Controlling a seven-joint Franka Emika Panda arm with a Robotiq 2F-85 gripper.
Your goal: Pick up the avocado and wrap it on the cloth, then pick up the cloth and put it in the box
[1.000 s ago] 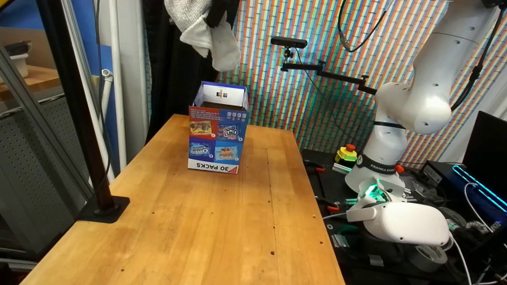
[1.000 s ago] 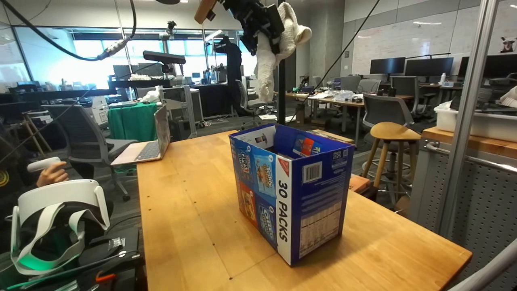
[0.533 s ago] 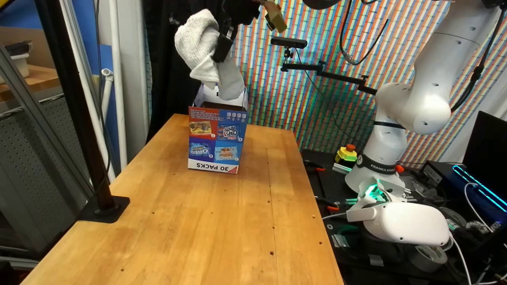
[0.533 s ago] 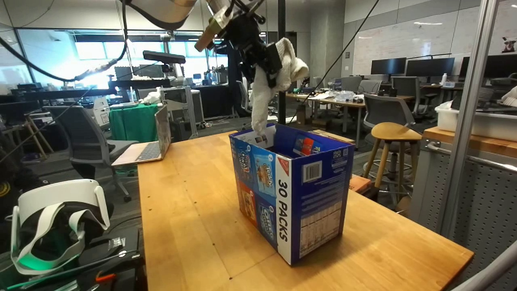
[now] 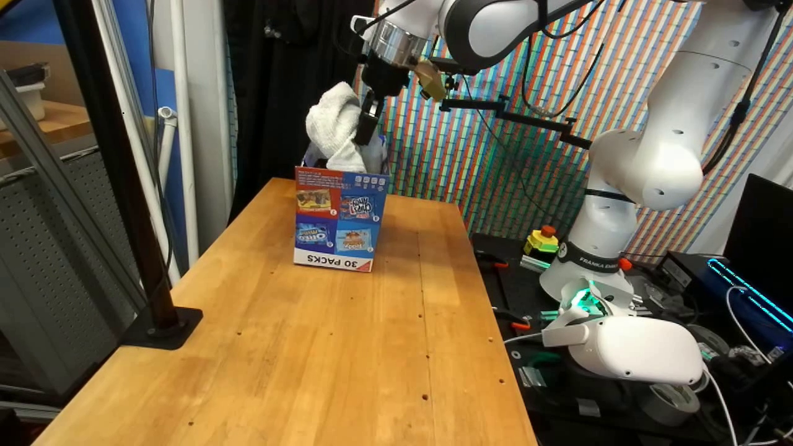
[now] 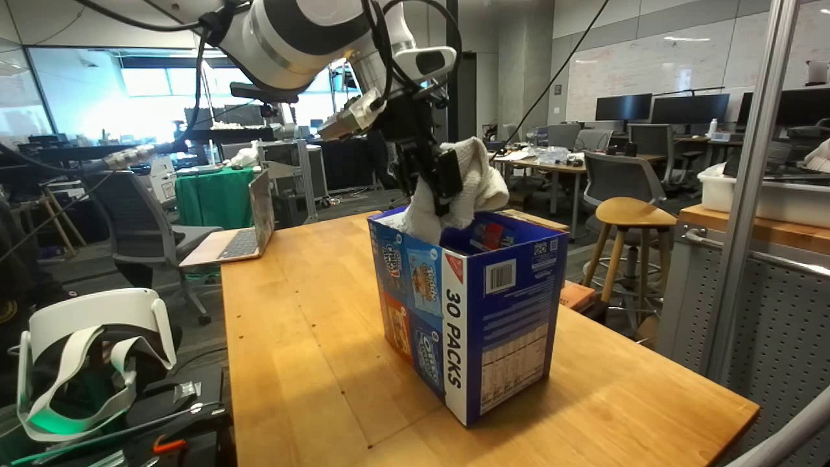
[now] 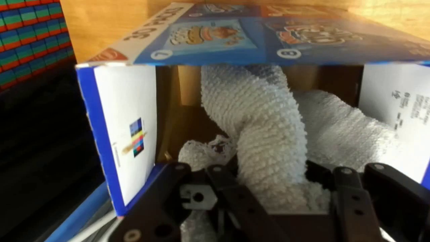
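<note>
In an exterior view, the tool (image 6: 428, 198) grips the white cloth (image 6: 480, 178) at 12 o'clock over the upright box (image 6: 467, 318) on the bench (image 6: 305, 350), the cloth's lower end inside the rim. A headset (image 6: 97, 311) sits beside the bench at 9 o'clock.

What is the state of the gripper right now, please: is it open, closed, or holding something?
Gripper: closed, holding the white cloth, part of which hangs inside the box.
</note>
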